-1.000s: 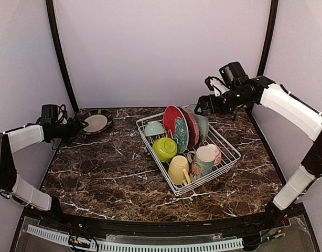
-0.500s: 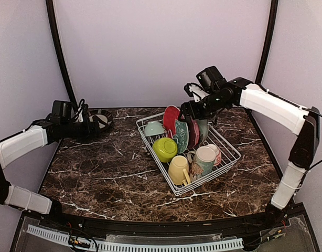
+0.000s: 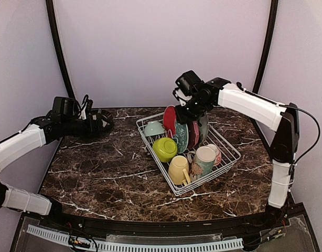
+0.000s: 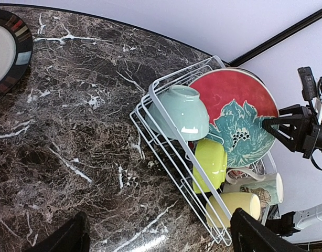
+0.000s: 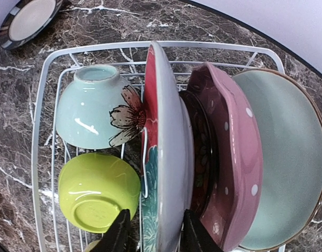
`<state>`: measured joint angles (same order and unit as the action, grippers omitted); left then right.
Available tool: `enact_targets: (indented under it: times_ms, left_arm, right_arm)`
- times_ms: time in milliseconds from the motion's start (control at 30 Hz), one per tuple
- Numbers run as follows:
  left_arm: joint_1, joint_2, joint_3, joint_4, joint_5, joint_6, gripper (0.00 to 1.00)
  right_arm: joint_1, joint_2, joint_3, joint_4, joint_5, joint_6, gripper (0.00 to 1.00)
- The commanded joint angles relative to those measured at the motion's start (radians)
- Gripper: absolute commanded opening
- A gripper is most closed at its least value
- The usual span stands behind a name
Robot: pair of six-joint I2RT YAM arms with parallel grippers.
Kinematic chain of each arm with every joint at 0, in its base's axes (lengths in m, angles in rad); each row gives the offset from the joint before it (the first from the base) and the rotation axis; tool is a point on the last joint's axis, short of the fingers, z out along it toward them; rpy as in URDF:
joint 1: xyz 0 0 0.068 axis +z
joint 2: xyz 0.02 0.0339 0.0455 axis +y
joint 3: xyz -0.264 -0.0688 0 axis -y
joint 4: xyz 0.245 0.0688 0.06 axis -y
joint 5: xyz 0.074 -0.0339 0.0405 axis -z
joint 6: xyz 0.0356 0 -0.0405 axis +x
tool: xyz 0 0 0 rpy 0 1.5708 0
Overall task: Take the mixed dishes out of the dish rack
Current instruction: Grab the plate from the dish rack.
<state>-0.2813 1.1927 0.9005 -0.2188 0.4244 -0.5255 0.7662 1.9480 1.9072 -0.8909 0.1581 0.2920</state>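
Step in hand: gripping the red plate (image 5: pixel 163 157), which stands on edge at frame centre in the dish rack (image 5: pixel 213 46). The right gripper (image 5: pixel 154 216) straddles its rim, jaws parted and apparently not yet clamped. Next move, as judged: close squarely and lift straight up, clear of the pink dotted plate (image 5: pixel 229 157) just beside it. The left gripper (image 4: pixel 161 237) is wide open and empty.

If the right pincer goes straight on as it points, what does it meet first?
The rim of the upright red floral plate; the right pincer is open astride it, though depth is unclear.
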Motion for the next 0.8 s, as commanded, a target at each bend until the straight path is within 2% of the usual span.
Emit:
enact_targets:
  times_ms: [0, 233, 400, 600, 767]
  left_arm:
    - [-0.015, -0.044, 0.038, -0.072, -0.045, 0.039, 0.92]
    - [-0.02, -0.068, 0.049, -0.115, -0.068, 0.052, 0.92]
    - [-0.027, -0.073, 0.052, -0.118, -0.072, 0.046, 0.92]
    - [-0.037, -0.067, 0.054, -0.115, -0.084, 0.037, 0.92]
    - [-0.048, -0.056, 0.064, -0.11, -0.085, 0.032, 0.92]
  right_arm:
    - [0.02, 0.059, 0.064, -0.037, 0.111, 0.002, 0.29]
    - [0.026, 0.103, 0.101, -0.038, 0.141, -0.005, 0.24]
    - [0.043, 0.098, 0.117, -0.05, 0.178, -0.012, 0.16]
    - [0.055, 0.051, 0.115, -0.051, 0.213, -0.016, 0.0]
    - [0.07, 0.007, 0.116, -0.048, 0.24, -0.023, 0.0]
